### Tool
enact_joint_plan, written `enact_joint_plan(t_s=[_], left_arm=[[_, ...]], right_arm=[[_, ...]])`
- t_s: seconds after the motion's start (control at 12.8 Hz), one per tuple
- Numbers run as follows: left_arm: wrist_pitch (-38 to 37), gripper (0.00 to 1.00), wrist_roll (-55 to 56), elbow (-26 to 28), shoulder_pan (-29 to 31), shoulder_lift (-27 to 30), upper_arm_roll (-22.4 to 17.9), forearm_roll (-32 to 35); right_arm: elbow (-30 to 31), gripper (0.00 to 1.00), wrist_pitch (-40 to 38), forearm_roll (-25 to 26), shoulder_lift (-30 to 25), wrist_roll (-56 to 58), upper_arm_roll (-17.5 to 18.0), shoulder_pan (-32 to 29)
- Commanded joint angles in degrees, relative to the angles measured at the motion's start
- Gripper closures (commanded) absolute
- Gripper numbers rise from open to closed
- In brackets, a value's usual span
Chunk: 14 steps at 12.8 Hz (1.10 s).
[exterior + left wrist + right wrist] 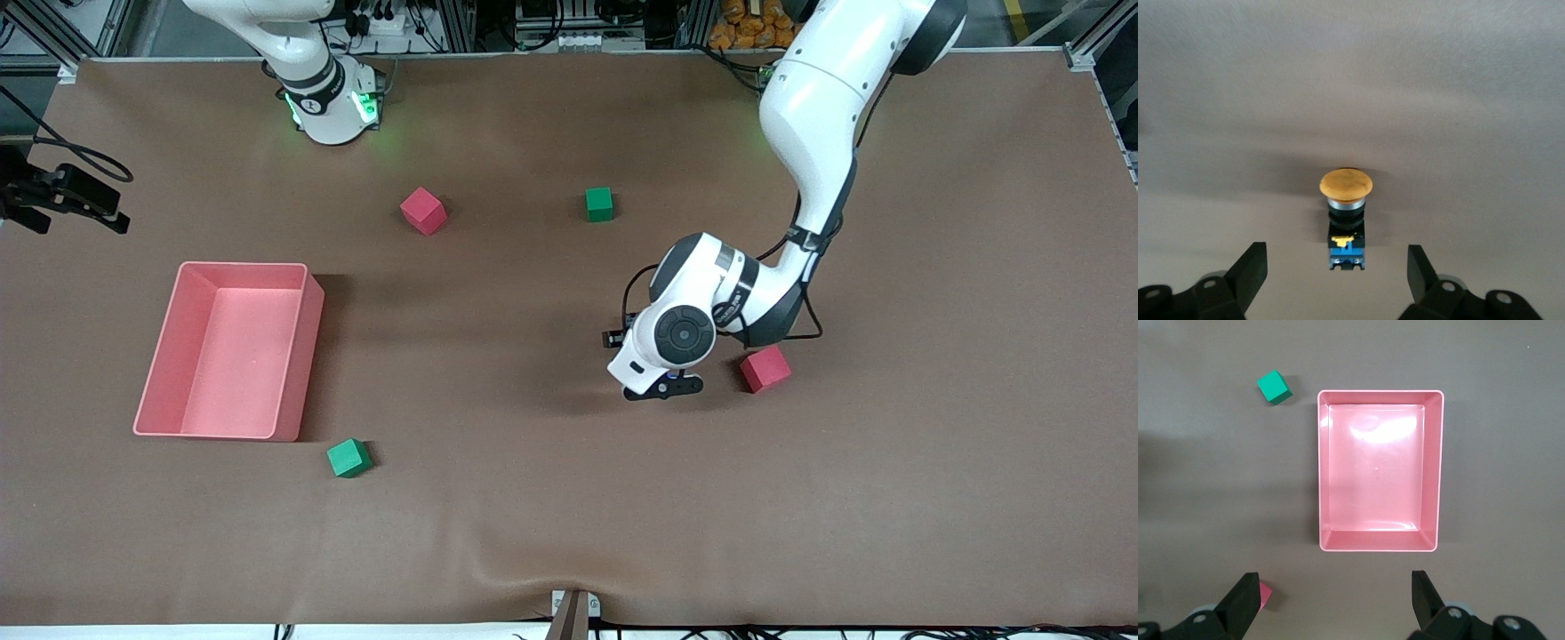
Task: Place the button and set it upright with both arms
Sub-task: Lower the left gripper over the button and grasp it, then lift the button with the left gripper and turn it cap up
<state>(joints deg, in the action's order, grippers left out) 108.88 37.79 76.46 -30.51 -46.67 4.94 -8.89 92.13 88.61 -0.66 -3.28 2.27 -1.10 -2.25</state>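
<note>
The brown desk carries everything here. The left arm reaches down from its base and bends low over the middle of the desk. The right arm waits back at its green-lit base, raised high. A pink tray sits toward the right arm's end, with nothing in it.

The left gripper hangs low over the desk with its fingers spread wide, holding nothing. The right gripper is up over the desk beside the pink tray, also spread wide and holding nothing.

One red cube lies just beside the left gripper. Another red cube and a green cube lie nearer the bases. A second green cube sits close to the tray's nearer corner.

The button lies on its side on the desk just ahead of the left gripper's open fingers, apart from both, its orange cap pointing away from the gripper.
</note>
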Motion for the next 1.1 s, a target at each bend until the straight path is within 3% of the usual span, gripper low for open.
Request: enact_joint_plan(t_s=[0.0, 0.31, 0.63, 0.78, 1.02], left_arm=[[0.28, 0.18, 3.07, -1.67, -1.31, -2.63, -0.45, -1.56], [0.28, 0.23, 4.57, -1.23, -1.31, -4.13, -0.54, -3.06], [0.28, 0.40, 4.49, -1.14, -1.22, -4.66, -0.54, -2.88], [0.28, 0.57, 4.49, -1.14, -1.14, -4.75, -0.54, -2.88], [0.28, 0.95, 5.27, -1.14, -1.22, -4.57, -0.63, -2.97]], right_arm=[[-0.46, 0.00, -1.07, 0.92, -0.41, 0.19, 0.66, -0.21], [-1.25, 0.00, -0.19, 1.01, -0.23, 0.10, 0.40, -1.08], [-2.39, 0.00, -0.80, 0.22, -0.23, 0.01, 0.58, -1.88], [-2.39, 0.00, -1.59, 0.22, -0.50, 0.01, 0.84, -1.70], [-3.61, 0.00, -2.74, 0.48, -0.50, 0.01, 1.37, -1.70]])
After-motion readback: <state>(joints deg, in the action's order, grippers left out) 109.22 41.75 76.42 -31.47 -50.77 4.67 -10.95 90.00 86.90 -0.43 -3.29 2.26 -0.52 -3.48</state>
